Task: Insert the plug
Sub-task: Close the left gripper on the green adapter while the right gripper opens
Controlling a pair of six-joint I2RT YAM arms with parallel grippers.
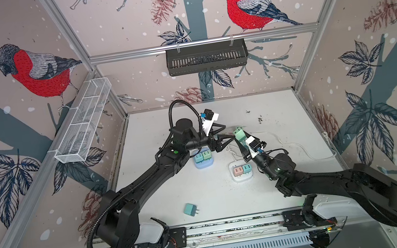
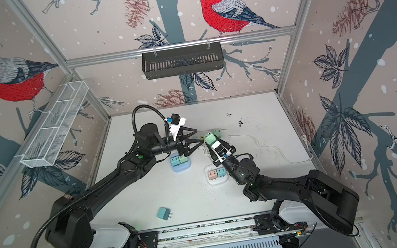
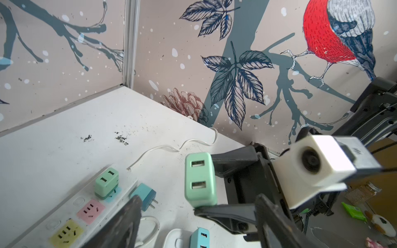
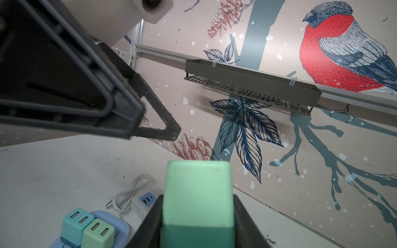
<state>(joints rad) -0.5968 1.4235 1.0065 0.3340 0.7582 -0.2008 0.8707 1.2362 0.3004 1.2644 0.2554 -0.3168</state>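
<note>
The plug (image 1: 240,134) (image 2: 210,138) is a mint-green block with two USB ports, held up off the white table. My right gripper (image 1: 241,140) (image 4: 197,201) is shut on it, one finger on each side (image 4: 154,216). My left gripper (image 1: 229,132) (image 2: 199,136) is open just left of the plug, its tips pointing at it. In the left wrist view the plug (image 3: 199,178) sits beyond and between the left fingers (image 3: 129,219). The white power strip (image 3: 90,214) has yellow, pink and blue sockets, with another green plug (image 3: 106,182) seated in it.
A teal plug (image 3: 146,196) lies beside the strip. A blue socket base (image 1: 204,164) carries two plugs, and a white base (image 1: 241,178) carries a pink and a teal one. A loose teal plug (image 1: 190,209) lies near the front. A white cable (image 1: 290,144) trails right.
</note>
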